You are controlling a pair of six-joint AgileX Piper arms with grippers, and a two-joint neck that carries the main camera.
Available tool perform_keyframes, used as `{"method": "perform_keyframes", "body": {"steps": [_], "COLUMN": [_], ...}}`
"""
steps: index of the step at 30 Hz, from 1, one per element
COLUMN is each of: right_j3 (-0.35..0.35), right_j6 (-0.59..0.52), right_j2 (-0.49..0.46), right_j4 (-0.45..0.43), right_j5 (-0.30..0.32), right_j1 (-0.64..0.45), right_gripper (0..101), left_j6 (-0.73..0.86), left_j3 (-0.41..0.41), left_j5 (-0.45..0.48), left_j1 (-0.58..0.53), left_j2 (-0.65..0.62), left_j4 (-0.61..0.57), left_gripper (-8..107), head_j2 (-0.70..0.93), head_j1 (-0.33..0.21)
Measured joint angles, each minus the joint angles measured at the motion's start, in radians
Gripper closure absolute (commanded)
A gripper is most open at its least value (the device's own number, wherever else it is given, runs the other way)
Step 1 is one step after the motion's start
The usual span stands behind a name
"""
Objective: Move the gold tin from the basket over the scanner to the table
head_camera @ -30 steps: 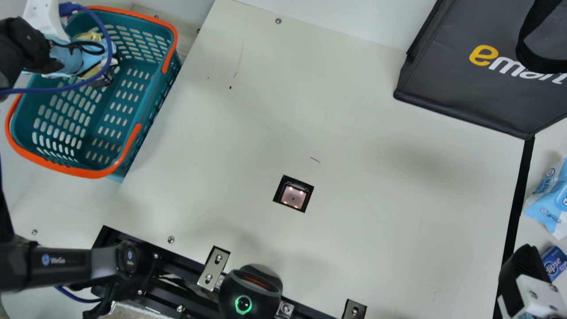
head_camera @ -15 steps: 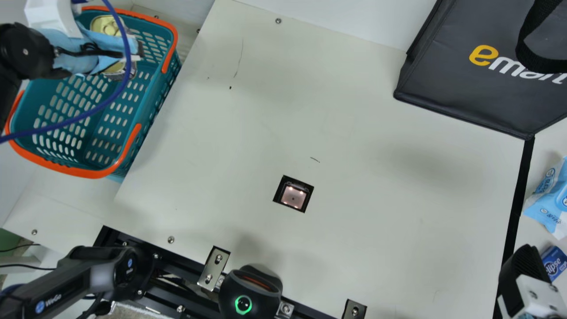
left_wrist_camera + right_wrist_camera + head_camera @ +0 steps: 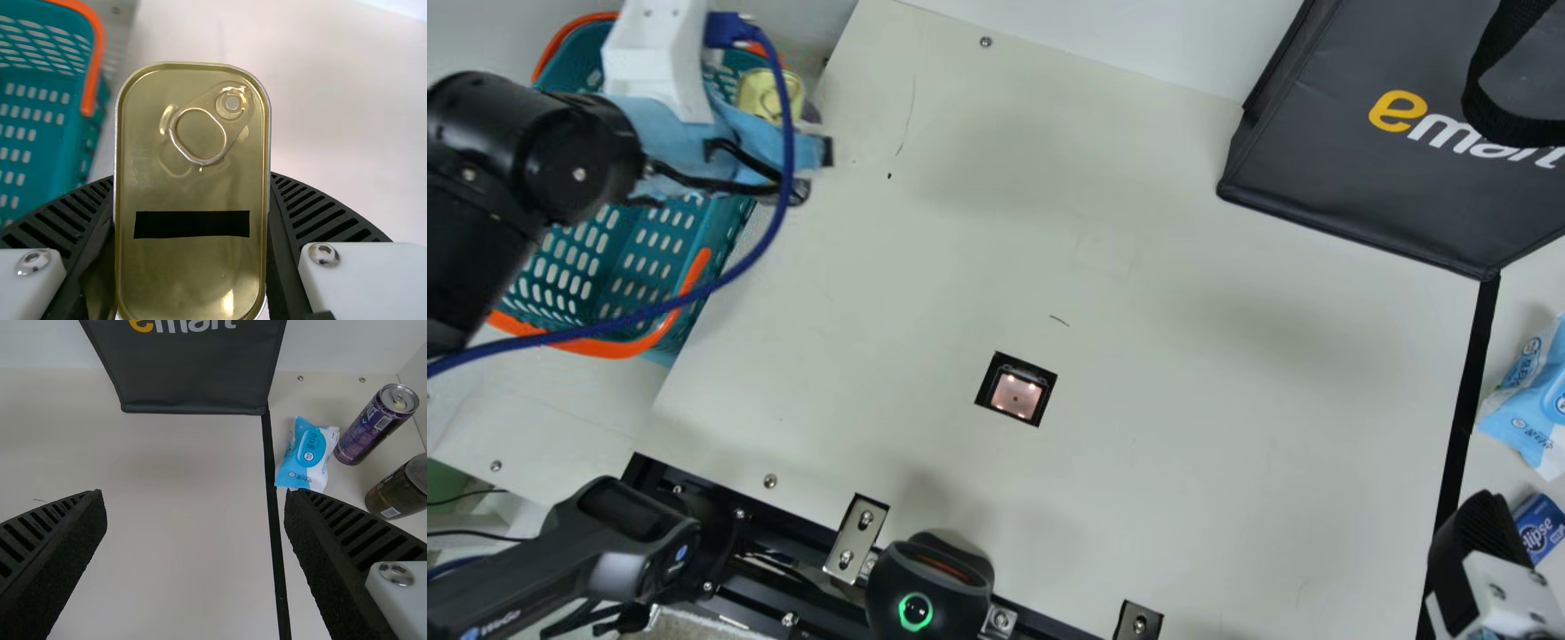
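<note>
Gold and ring-pulled, the tin (image 3: 763,94) is clamped in the left gripper (image 3: 811,151) near the rim of the teal basket (image 3: 596,345), at eleven o'clock from the scanner window (image 3: 1016,393); the right gripper (image 3: 1476,533) waits at four o'clock, fingers parted; a dark bag (image 3: 1369,178) stands at two o'clock.

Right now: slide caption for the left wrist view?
Gold pull-tab tin between the jaws of the left gripper, teal basket beyond.

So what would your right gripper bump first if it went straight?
My right gripper would probably bump the cream table first; the dark bag stands farther ahead, though depth is unclear.
</note>
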Motion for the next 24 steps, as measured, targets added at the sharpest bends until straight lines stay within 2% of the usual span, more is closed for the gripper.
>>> {"method": "perform_keyframes", "body": {"steps": [15, 24], "right_j3": [0.000, 0.000], "right_j6": [0.000, 0.000], "right_j2": [0.000, 0.000], "right_j4": [0.000, 0.000], "right_j5": [0.000, 0.000], "right_j1": [0.000, 0.000], "right_gripper": [6, 6], "left_j6": [-0.363, -0.521], "left_j3": [-0.059, -0.077], "left_j5": [0.100, 0.123], "left_j1": [-0.474, -0.693], "left_j2": [0.056, 0.101], "left_j4": [0.091, 0.112], "left_gripper": [107, 107], "head_j2": [0.000, 0.000], "head_j1": [0.002, 0.002]}}
